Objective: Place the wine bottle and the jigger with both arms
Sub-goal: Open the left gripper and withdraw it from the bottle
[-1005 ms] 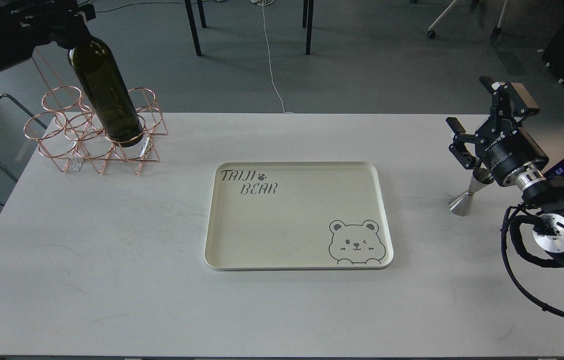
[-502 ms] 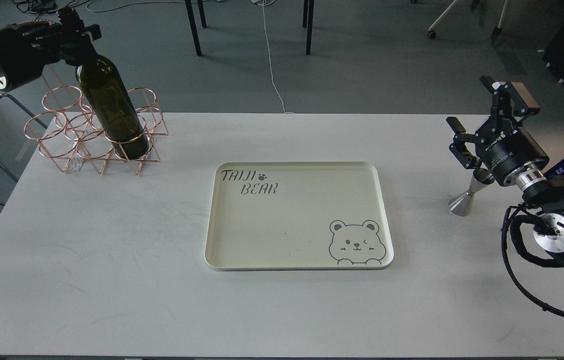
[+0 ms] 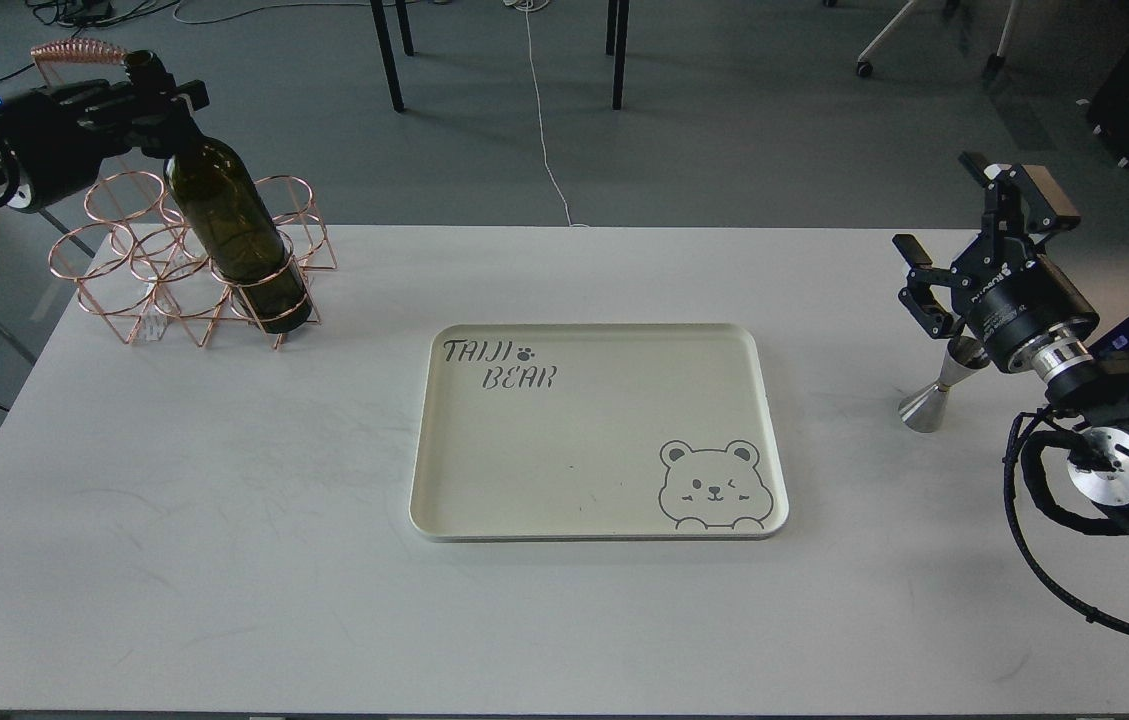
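The dark olive-green wine bottle [image 3: 232,225] stands tilted in a front ring of the copper wire rack [image 3: 114,262] at the table's back left. Its base reaches down near the table top. My left gripper [image 3: 160,96] is shut on the bottle's neck, which it mostly hides. The steel jigger [image 3: 928,400] stands on the table at the right, its upper cup partly hidden behind my right gripper's body. My right gripper [image 3: 954,238] is open and empty, just above and behind the jigger, not touching it.
A cream tray [image 3: 770,400] with a bear drawing and "TAIJI BEAR" lettering lies in the middle of the white table [image 3: 224,520]. Chair legs and a cable are on the floor behind the table.
My left gripper has moved down and to the right with the bottle, and the bottle has sunk deeper into the rack's ring. The right arm and the jigger have not moved.
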### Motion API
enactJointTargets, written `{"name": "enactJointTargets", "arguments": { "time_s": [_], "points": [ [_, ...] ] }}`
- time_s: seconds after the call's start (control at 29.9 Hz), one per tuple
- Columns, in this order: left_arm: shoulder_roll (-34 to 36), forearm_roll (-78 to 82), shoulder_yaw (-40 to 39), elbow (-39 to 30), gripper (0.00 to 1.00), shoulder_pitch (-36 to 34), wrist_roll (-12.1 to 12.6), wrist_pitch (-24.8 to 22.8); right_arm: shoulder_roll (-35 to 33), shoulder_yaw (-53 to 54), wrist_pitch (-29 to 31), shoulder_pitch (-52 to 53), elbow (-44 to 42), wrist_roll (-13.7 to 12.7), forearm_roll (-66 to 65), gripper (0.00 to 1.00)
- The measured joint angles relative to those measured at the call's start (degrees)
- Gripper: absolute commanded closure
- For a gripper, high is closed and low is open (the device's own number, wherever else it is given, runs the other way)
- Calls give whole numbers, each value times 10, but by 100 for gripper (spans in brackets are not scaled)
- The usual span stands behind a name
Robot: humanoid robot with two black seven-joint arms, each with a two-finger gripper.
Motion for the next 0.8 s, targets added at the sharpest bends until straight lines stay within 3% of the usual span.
{"name": "enactJointTargets", "arguments": {
  "time_s": [0.2,0.27,0.37,0.44,0.67,0.8],
  "points": [
    [0,-4,21,0,55,0,0,1,0,0,0,0,0,0,0,3],
    [0,-8,24,0,43,0,0,1,0,0,0,0,0,0,0,3],
    [0,-11,25,0,12,-1,0,1,0,0,0,0,1,0,0,3],
    [0,-15,25,-4,3,-3,0,1,-1,0,0,0,1,0,0,3],
    [23,-38,25,-25,2,-3,0,-6,-1,0,0,0,1,0,0,3],
    [66,-76,24,-71,2,0,0,-19,-2,1,0,0,1,0,0,3]
  ]
}}
